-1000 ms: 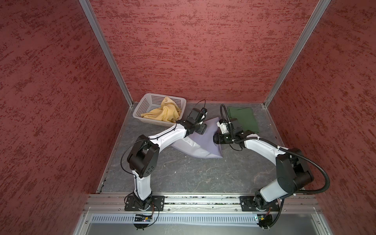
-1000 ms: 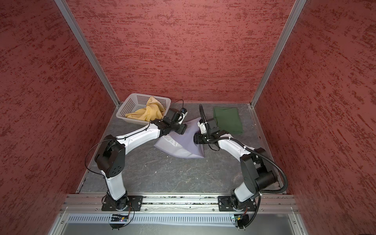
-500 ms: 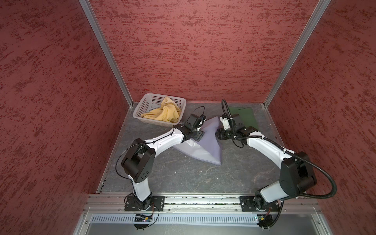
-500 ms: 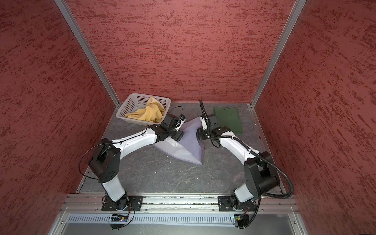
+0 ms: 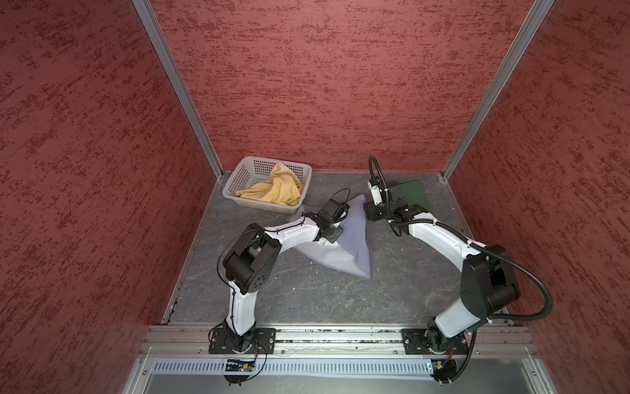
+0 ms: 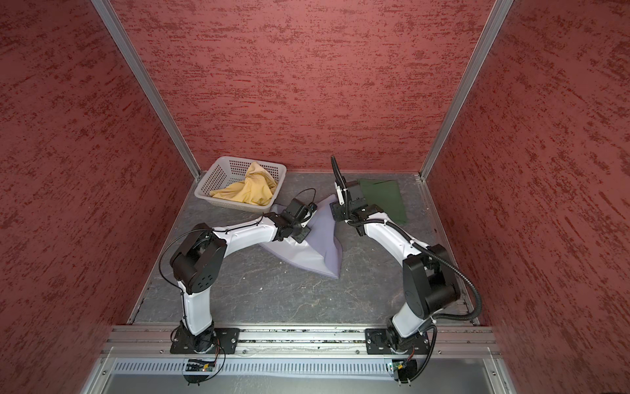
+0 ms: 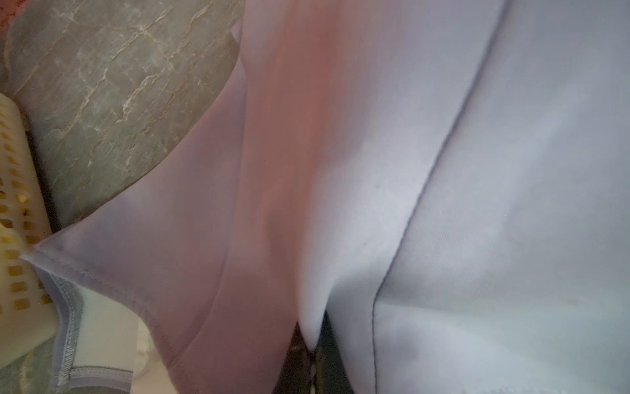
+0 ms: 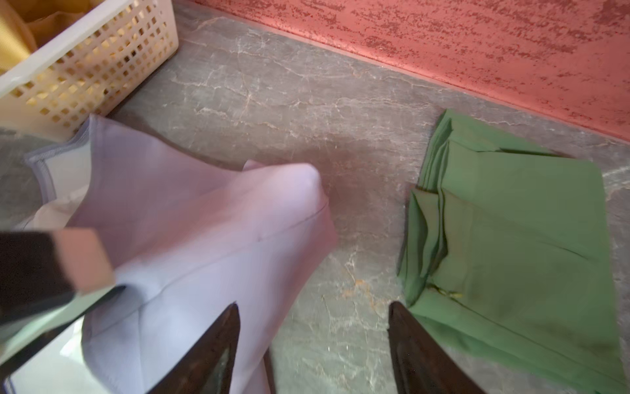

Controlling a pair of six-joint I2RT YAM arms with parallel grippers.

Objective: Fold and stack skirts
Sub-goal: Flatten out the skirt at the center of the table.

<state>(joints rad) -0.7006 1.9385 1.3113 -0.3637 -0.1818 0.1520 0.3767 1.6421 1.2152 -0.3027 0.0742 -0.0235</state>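
Now, left gripper [image 7: 312, 348] pinched tight on a ridge of the lavender skirt [image 5: 354, 245], which lies half spread mid-table; right gripper [image 8: 313, 351] jaws wide, holding nothing, over bare table [image 8: 306, 102] between that skirt and the green skirt [image 8: 511, 238], folded flat by the back wall. Step judged: folding the lavender one. Next move likely needs the right to take a second edge so both carry the fold over. Count: three skirts, the mustard skirt [image 5: 272, 191] crumpled in the one basket [image 5: 238, 179]; two grippers

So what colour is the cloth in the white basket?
Mustard yellow. The crumpled cloth skirt in the perforated plastic basket shows best in a top view.
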